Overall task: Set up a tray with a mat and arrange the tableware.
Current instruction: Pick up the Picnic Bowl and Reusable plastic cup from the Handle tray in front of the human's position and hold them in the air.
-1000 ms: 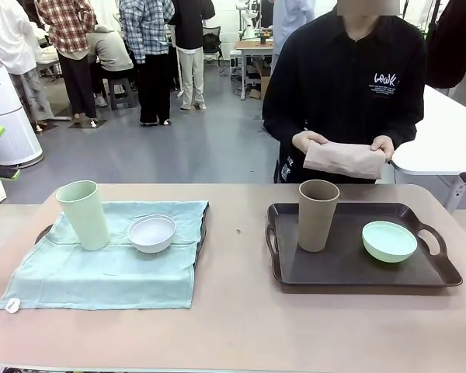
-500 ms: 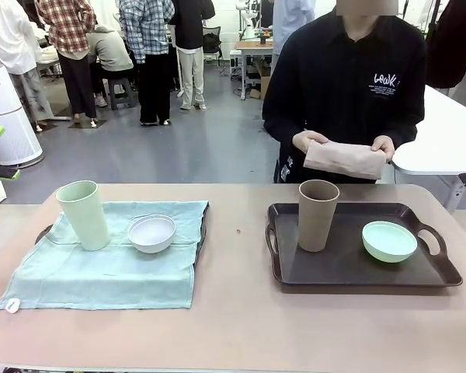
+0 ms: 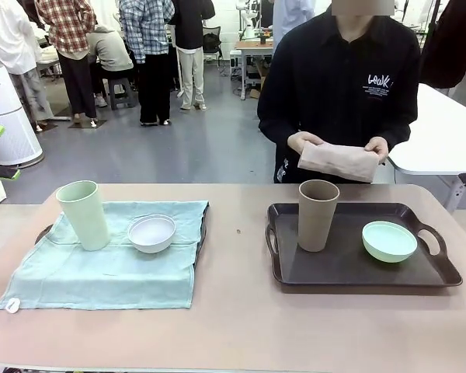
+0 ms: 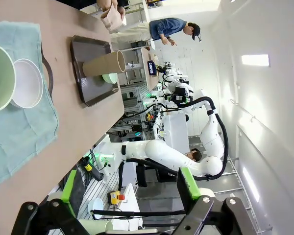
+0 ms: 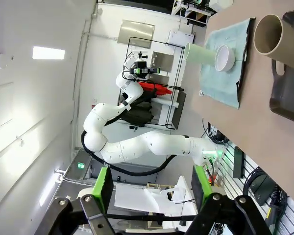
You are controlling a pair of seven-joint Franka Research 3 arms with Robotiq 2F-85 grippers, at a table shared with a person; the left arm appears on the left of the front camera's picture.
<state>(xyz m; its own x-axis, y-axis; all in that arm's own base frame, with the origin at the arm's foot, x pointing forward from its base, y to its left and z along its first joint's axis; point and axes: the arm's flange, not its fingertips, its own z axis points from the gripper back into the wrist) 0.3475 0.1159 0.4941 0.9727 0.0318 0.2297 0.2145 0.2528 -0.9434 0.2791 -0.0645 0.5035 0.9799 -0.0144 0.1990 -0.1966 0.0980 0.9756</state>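
Across the desk, a person standing just behind the dark tray holds a folded beige mat at waist height, one hand at one end and the other hand at the opposite end, apparently ready to spread it. The dark tray has no lining yet. A tan-brown tumbler stands upright on it toward the robot's left, and a mint green bowl sits apart from that toward its right. Both would probably need lifting off before the mat can go down.

Well to the robot's left of the dark tray lies what looks like the finished setting. A teal mat is draped over a second tray, with a pale green tumbler upright on it and a white bowl just beside the tumbler.

The left gripper and right gripper hang clear of the dark tray, fingers spread wide with nothing between them. This suggests the robot is waiting on the person's move.
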